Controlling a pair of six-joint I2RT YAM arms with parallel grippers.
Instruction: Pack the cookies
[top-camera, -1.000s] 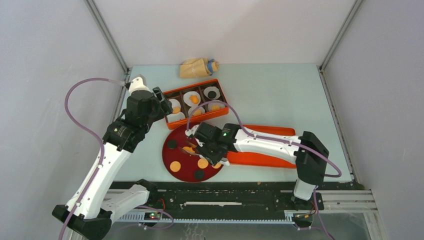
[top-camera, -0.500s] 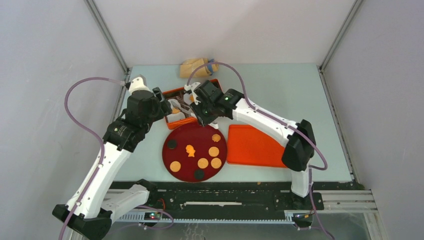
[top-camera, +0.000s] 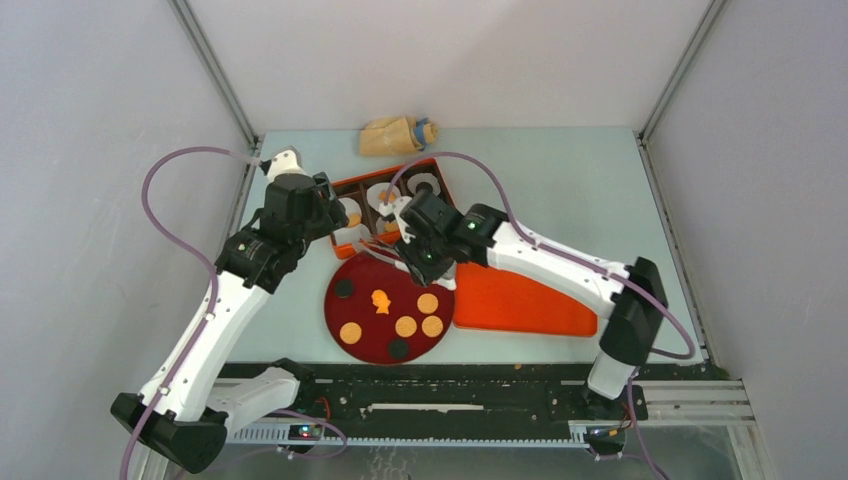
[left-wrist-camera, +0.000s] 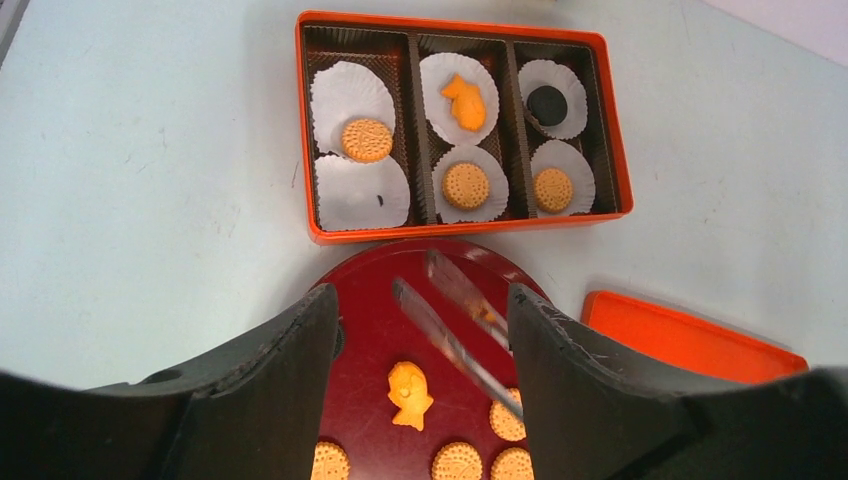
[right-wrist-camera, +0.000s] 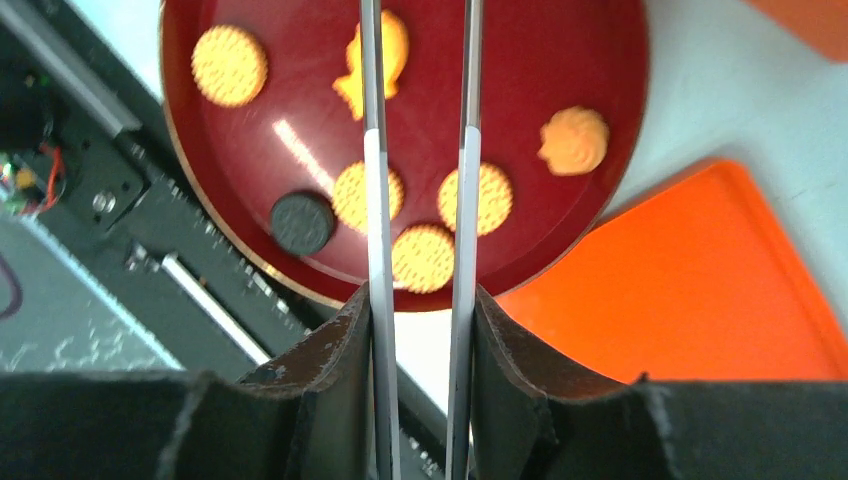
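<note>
1. Cookies (right-wrist-camera: 367, 197) lie on the dark red plate (right-wrist-camera: 560, 60), directly under the right gripper (left-wrist-camera: 416, 270). The 2 long thin arms of the tongs it holds run parallel, a narrow gap apart, with nothing between them.
2. Right wrist view, under and beside those tongs: 4 round tan, 2 orange irregular, 1 dark.
3. Orange lid (top-camera: 520, 300) lies flat just beside the plate, off to 1 side of the right gripper.
4. Left gripper (top-camera: 330, 210) has its jaws wide and holds nothing. Orange box (left-wrist-camera: 460, 227) lies ahead of it, just past the plate's far rim.
5. Box has 3 compartments and 6 white liners (left-wrist-camera: 362, 193). 5 liners carry cookies: 3 round tan, 1 orange irregular, 1 dark.
6. Tan crumpled bag (top-camera: 397, 135) lies farthest, beyond the box, well apart from both grippers.
</note>
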